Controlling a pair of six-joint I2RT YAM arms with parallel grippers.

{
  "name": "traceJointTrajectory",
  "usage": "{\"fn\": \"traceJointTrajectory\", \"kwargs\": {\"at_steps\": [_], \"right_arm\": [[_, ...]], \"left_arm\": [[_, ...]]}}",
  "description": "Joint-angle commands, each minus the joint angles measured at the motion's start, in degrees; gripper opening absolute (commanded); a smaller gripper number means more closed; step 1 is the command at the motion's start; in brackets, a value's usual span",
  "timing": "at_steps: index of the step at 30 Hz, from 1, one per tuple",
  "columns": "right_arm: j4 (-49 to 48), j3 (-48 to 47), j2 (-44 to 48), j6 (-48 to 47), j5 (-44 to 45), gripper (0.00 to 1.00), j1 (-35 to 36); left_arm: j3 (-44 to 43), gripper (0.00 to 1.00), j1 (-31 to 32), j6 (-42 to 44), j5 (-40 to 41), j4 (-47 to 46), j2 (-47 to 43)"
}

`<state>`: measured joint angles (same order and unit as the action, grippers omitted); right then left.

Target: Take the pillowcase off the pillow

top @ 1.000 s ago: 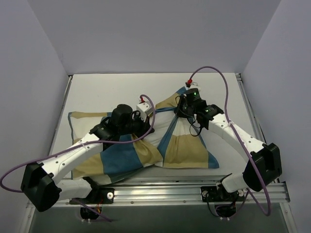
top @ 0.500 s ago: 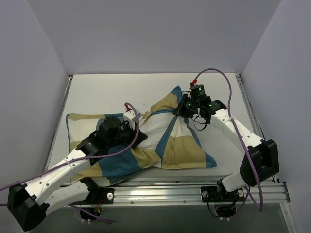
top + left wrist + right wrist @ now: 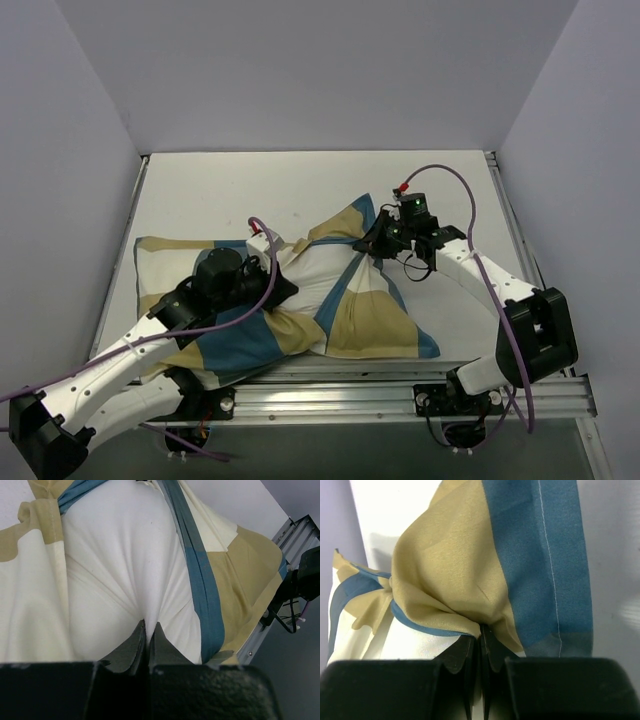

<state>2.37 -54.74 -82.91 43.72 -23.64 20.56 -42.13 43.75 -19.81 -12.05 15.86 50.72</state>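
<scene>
Pillowcase (image 3: pixel 372 322), checked blue, tan and white, lies bunched across the near half of the table (image 3: pixel 200 190), its front edge right at the metal rail (image 3: pixel 350 385) by the arm bases. It looks plump from the top view, so something fills it, and I can pick out the pillow itself; it shows plain white between the checked cloth. On my left wrist camera the left gripper (image 3: pixel 149 627) is pinched tight on the plain white pillow, creases fanning out from the bite, a blue stripe running just beside it. Farther back and to the right, the right gripper (image 3: pixel 479 635) is clamped on a gathered tan fold with a blue edge, at the raised far corner of the cloth. Beyond both arms the tabletop runs bare to the back wall (image 3: pixel 320 70).
</scene>
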Motion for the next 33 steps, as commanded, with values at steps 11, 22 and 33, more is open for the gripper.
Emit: {"fn": "traceJointTrajectory", "kwargs": {"at_steps": [11, 22, 33], "right_arm": [[-17.85, 7.1, -1.46, -12.43, 19.68, 0.0, 8.53], [-16.7, 6.49, 0.65, -15.6, 26.01, 0.0, 11.52], [-17.14, 4.91, -0.14, -15.16, 28.56, 0.0, 11.35]], "left_arm": [[-19.88, 0.87, 0.47, 7.68, -4.82, 7.69, 15.71], [-43.2, 0.94, -3.05, 8.65, -5.08, 11.81, 39.79], [-43.92, 0.72, -2.88, 4.44, -2.62, 17.98, 48.68]]}}
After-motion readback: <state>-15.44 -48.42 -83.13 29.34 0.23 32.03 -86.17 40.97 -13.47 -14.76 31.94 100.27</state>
